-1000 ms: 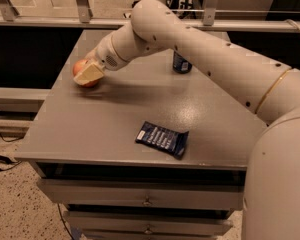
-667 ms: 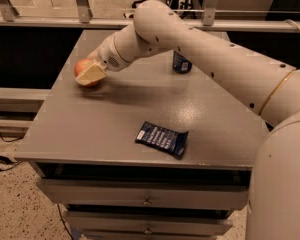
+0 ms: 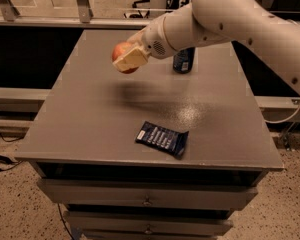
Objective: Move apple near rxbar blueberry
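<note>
The orange-red apple point(image 3: 121, 52) is held in my gripper point(image 3: 127, 59), lifted clear above the grey table top point(image 3: 85, 114) near its middle left. The cream fingers point(image 3: 130, 59) are shut around the apple and hide much of it. The rxbar blueberry point(image 3: 162, 138), a flat dark-blue wrapper with white print, lies flat near the table's front edge, well below and to the right of the apple. My white arm point(image 3: 230, 19) reaches in from the upper right.
A dark-blue soda can point(image 3: 183, 60) stands upright at the back of the table, partly behind my arm. The table has drawers point(image 3: 147, 194) under its front edge. A railing point(image 3: 80, 4) runs behind the table. Speckled floor surrounds it.
My gripper has lifted the apple off the table's left side and carried it up and to the right, toward the middle. The wrapper and can have not moved.
</note>
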`<action>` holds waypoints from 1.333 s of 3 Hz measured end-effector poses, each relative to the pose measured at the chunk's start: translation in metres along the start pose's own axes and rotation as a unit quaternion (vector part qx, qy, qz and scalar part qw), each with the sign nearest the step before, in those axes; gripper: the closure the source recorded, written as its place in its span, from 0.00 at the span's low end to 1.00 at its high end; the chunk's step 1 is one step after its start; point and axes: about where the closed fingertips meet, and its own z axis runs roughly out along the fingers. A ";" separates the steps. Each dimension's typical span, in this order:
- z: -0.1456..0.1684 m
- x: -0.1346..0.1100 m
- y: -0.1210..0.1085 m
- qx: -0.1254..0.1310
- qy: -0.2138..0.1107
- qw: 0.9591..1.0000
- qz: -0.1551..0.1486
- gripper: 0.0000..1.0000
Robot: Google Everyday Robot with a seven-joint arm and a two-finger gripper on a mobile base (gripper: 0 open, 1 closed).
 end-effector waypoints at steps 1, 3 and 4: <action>-0.072 0.030 0.012 0.019 0.056 0.998 0.024 1.00; -0.123 0.086 0.070 0.004 0.148 0.988 0.055 1.00; -0.119 0.102 0.081 0.018 0.159 0.985 0.062 1.00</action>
